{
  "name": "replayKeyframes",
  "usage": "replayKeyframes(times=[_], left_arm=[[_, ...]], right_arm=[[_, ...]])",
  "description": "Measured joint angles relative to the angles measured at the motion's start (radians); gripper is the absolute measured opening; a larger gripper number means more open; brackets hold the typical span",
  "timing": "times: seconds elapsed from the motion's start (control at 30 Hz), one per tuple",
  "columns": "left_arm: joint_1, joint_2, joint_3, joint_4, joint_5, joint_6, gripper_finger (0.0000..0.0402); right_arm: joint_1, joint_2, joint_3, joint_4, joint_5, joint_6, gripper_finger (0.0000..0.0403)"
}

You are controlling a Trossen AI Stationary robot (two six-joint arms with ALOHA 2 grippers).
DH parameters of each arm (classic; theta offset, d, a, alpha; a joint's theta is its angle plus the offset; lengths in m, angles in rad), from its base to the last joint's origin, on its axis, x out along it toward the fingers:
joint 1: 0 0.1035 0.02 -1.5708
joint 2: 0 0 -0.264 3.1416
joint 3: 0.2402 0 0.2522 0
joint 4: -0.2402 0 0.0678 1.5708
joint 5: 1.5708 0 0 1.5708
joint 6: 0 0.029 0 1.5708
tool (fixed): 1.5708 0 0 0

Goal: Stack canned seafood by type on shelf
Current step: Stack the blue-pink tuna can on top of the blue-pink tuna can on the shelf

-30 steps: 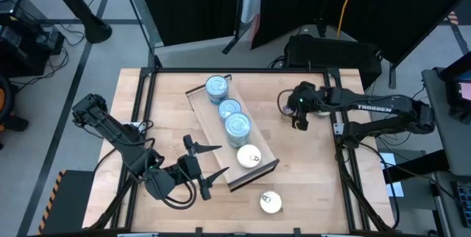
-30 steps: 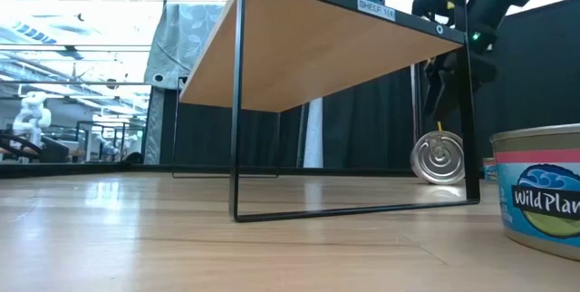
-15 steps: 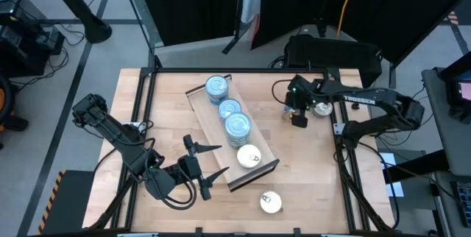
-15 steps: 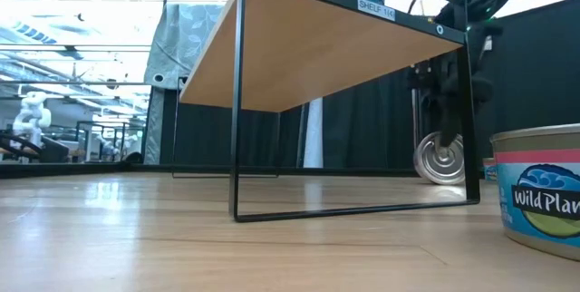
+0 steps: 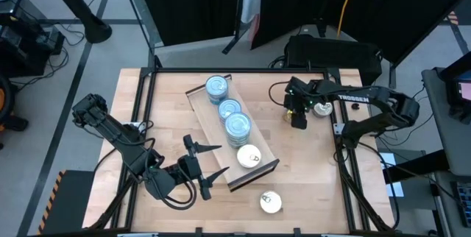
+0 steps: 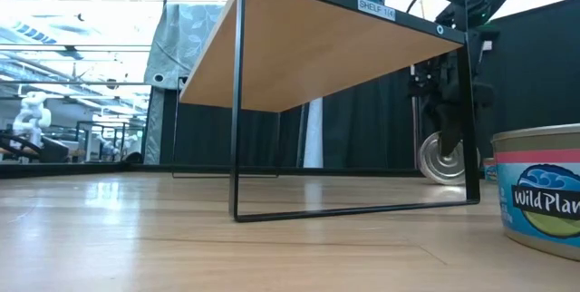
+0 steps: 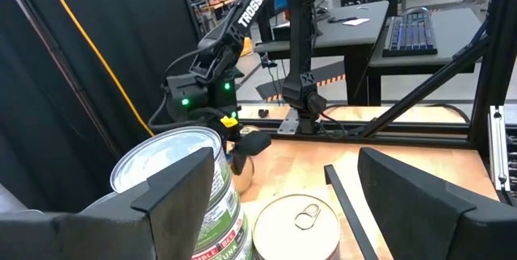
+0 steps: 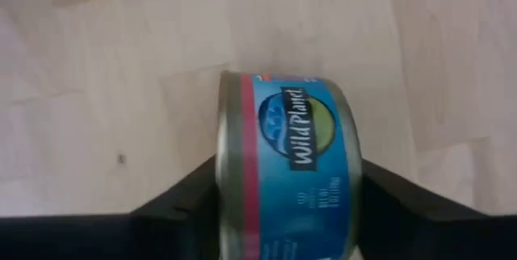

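I am working at a wooden table [image 5: 169,104], seen from above. Across its middle runs the shelf [image 5: 213,130], a long light board set on a slant, raised on a thin black frame.

On the shelf stand blue-topped tins [image 5: 228,110] in a row of three stacks, with one silver pull-tab tin [image 5: 249,156] at the near end (grouped by type, as the job asks). Another silver tin [image 5: 271,202] lies loose on the table beyond the near end of the shelf.

My left arm waits at the near left corner, its left gripper [image 5: 206,169] just beside the shelf, jaws spread wide and holding nothing.

My right gripper [image 5: 298,115] reaches down to the table right of the shelf. There a tin on edge [image 8: 287,187] rests on the wood, label facing my wrist camera. My fingers [image 8: 174,203] are closing on both of its flat faces, not yet gripping it.

I judge the grip comes next.
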Motion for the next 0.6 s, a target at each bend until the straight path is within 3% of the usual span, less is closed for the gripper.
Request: replayKeyframes(times=[0.07, 0.33, 0.6], left_arm=[[0.0, 0.0, 0.0, 0.0, 0.0, 0.0, 0.0306], [0.0, 0.0, 0.0, 0.0, 0.0, 0.0, 0.0306], [0.0, 0.0, 0.0, 0.0, 0.0, 0.011, 0.0306]], right_arm=[[0.0, -0.018, 0.0, -0.007, -0.023, 0.008, 0.017], [0.001, -0.081, 0.0, -0.019, -0.057, 0.077, 0.0169], [0.015, -0.241, 0.076, -0.095, -0.229, 0.177, 0.0169]])
